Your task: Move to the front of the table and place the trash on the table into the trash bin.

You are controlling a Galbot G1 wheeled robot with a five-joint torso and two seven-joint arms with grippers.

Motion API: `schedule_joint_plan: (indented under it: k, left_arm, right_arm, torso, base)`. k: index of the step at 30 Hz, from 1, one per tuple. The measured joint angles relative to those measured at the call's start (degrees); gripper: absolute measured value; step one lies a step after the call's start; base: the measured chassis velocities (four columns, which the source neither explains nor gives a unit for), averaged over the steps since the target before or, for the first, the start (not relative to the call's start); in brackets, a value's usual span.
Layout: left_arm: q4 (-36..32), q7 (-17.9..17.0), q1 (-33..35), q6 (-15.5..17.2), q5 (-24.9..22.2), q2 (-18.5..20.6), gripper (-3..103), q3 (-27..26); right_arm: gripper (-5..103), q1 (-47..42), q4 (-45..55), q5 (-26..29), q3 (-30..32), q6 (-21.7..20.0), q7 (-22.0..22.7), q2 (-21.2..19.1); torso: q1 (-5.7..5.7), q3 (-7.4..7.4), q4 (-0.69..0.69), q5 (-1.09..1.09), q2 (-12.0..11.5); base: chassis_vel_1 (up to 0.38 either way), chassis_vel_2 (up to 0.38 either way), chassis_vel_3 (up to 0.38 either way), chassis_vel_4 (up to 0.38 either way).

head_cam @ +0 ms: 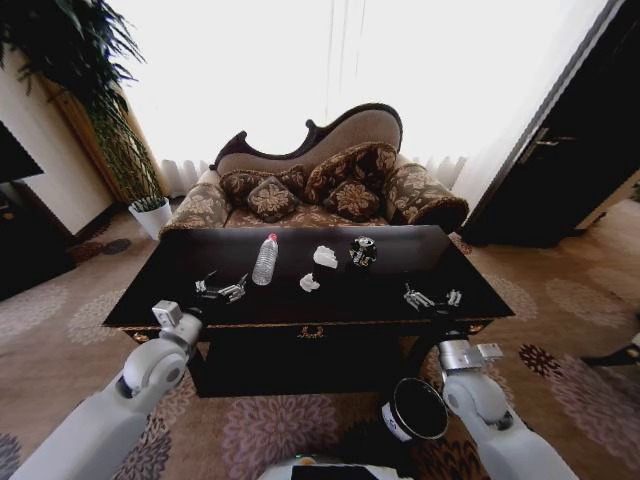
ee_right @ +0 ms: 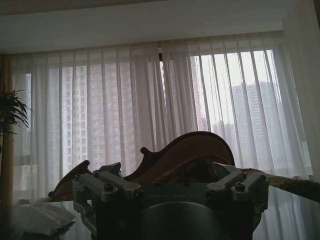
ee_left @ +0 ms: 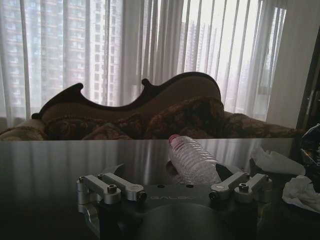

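- Seen from the head, the table (head_cam: 180, 285) carried two paper wads (head_cam: 325, 256) and a crumpled black wrapper (head_cam: 362, 251) beside a water bottle (head_cam: 265, 260).
- The left gripper (head_cam: 222, 289) and right gripper (head_cam: 432, 298) hovered over the table's front edge, both released, empty.
- The trash bin (head_cam: 416, 409) stood below the table's front.
- The left wrist view showed the bottle lying near the wads (ee_left: 275, 162).

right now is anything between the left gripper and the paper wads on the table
Partly. The water bottle lies just right of the left gripper, beside the line to the nearer paper wad. The far wad lies beyond it.
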Motion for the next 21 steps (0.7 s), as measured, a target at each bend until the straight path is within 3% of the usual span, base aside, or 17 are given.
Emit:
schedule_joint_plan:
  k: [21]
  left_arm:
    - [4.6, 1.52, -8.64, -1.06, 2.53, -1.1, 100, 10.77]
  right_arm:
    - [100, 0.61, -1.22, 0.59, 0.23, 0.0, -0.33, -0.91]
  torso:
    - [0.0, 0.0, 0.0, 0.01, 0.0]
  base:
    - [0.0, 0.0, 0.0, 0.0]
